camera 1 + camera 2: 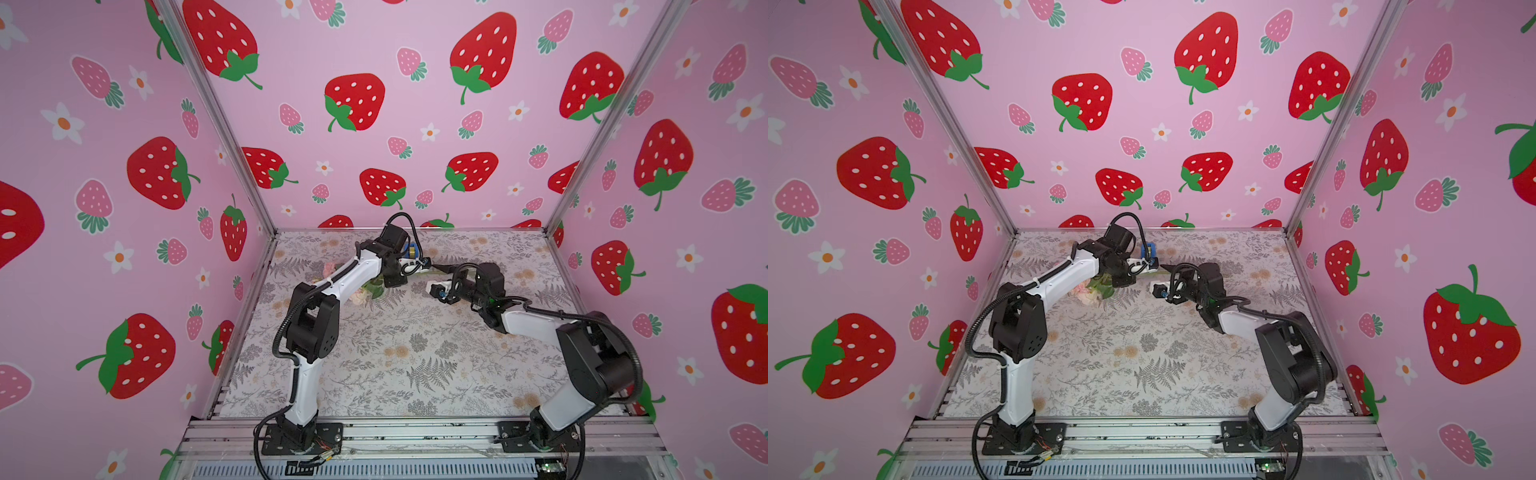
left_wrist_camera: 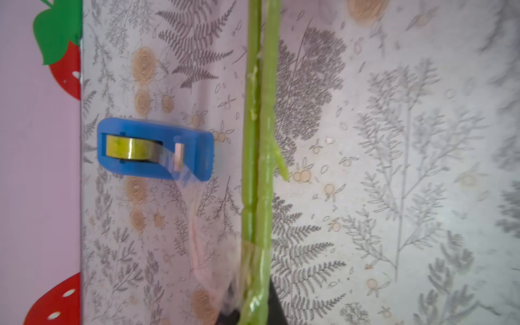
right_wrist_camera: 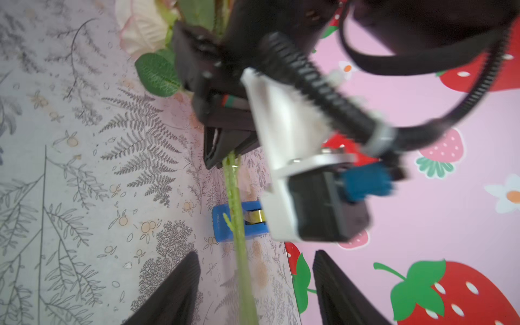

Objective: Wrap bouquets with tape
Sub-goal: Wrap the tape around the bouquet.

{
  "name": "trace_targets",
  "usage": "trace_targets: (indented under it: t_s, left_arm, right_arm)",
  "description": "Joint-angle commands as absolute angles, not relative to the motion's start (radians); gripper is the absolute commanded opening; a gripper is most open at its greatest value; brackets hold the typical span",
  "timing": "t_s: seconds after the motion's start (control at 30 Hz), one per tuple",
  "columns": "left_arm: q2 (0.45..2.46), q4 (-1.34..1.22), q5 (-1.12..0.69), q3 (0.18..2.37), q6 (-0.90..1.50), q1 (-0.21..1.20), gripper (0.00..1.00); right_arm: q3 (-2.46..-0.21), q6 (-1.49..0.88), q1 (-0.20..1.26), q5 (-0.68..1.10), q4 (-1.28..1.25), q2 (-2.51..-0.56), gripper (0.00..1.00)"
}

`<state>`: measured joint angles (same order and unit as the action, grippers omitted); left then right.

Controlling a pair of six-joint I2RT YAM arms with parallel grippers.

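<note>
A small bouquet of pale pink and cream flowers is at the far middle of the fern-printed worktop. Its green stems point toward the right arm. A band of clear tape circles the stems beside the left gripper, which pinches them. The blue tape dispenser lies just beside the stems, near the back wall. The right gripper is spread, with the stems running between its fingers.

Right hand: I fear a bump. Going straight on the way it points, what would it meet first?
The stems run between the open fingers of the right hand. Going on, it would probably meet the left hand, shut on them. The tape looks lower, but depth is unclear.
</note>
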<state>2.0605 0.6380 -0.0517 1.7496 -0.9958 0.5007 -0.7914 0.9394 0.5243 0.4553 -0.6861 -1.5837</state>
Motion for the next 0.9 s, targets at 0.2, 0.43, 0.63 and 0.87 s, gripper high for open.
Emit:
trace_targets:
  t_s: [0.2,0.43,0.63,0.87]
  left_arm:
    - [1.935,0.136,0.186,1.516,-1.268,0.573,0.0]
    - [1.854,-0.096,0.255,1.362,-1.395,0.61,0.0]
    - [1.825,-0.104,0.284,1.31,-1.386,0.629,0.0]
    - [1.817,-0.116,0.286,1.282,-1.377,0.647,0.0]
  right_arm:
    - [-0.865,0.542,0.336,0.521,-0.446,-1.376,0.77]
    - [-1.2,0.579,0.275,0.79,0.023,-1.558,0.74]
    - [-1.421,0.67,0.314,0.867,0.319,-1.753,0.68]
    - [-1.605,0.805,0.38,0.76,0.559,-1.931,0.69]
